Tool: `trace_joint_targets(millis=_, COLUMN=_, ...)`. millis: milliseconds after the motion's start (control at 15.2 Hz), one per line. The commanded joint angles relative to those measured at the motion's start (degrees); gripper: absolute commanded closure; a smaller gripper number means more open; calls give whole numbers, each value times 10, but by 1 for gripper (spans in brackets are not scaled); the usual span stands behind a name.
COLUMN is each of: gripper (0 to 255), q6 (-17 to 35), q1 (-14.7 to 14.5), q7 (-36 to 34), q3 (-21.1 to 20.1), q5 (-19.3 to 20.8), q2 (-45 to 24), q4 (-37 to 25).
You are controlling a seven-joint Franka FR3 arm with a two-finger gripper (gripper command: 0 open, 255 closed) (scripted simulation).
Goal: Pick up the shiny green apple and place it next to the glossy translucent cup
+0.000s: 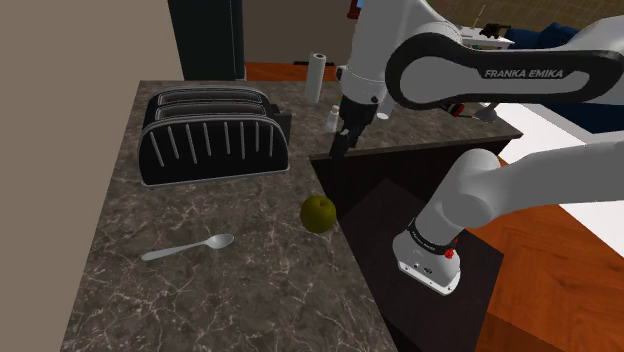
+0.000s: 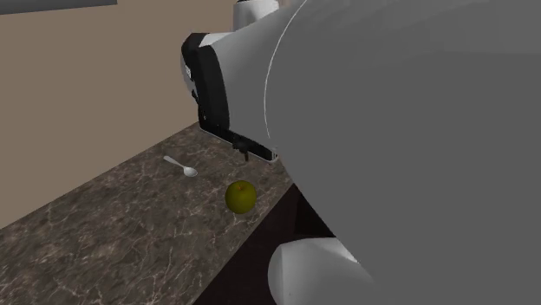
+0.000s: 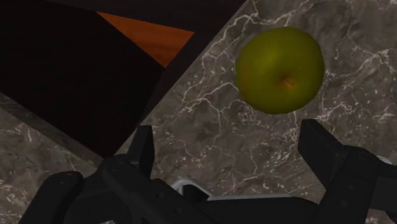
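Gripper — fingers spread wide, holding nothing, ready for the grab | apple lies untouched near the edge of the veined counter, off-centre of the fingers — alignment likely needed first.

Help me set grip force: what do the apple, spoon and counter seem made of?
Apple: yellowish-green fruit skin, smooth with a faint sheen, and a brownish stem dimple in the wrist view. Spoon: pale grey, probably metal judging by its light highlights, though plain grey plastic is possible. Counter: dark stone, likely marble, with white veins.
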State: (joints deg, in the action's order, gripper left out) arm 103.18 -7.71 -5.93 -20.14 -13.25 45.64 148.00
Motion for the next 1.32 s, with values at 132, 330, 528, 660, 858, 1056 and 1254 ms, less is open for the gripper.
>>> trace_joint_targets(millis=132, gripper=0, q6=40, q1=-17, q7=-50, q3=-65, q5=-23, q2=-38, q4=1)
trace_joint_targets(millis=330, gripper=0, q6=75, q1=-24, q7=-89, q3=-115, q5=-34, q2=-76, q4=-3)
trace_joint_targets(millis=528, gripper=0, q6=94, q1=-24, q7=-91, q3=-123, q5=-37, q2=-83, q4=9)
trace_joint_targets(millis=660, gripper=0, q6=112, q1=-24, q7=-91, q3=-128, q5=-39, q2=-89, q4=21)
trace_joint_targets(millis=858, gripper=0, q6=143, q1=-24, q7=-91, q3=-137, q5=-44, q2=-100, q4=41)
trace_joint_targets(millis=1056, gripper=0, q6=143, q1=-24, q7=-91, q3=-137, q5=-44, q2=-100, q4=41)
trace_joint_targets(millis=1254, gripper=0, q6=143, q1=-24, q7=-91, q3=-137, q5=-44, q2=-100, q4=41)
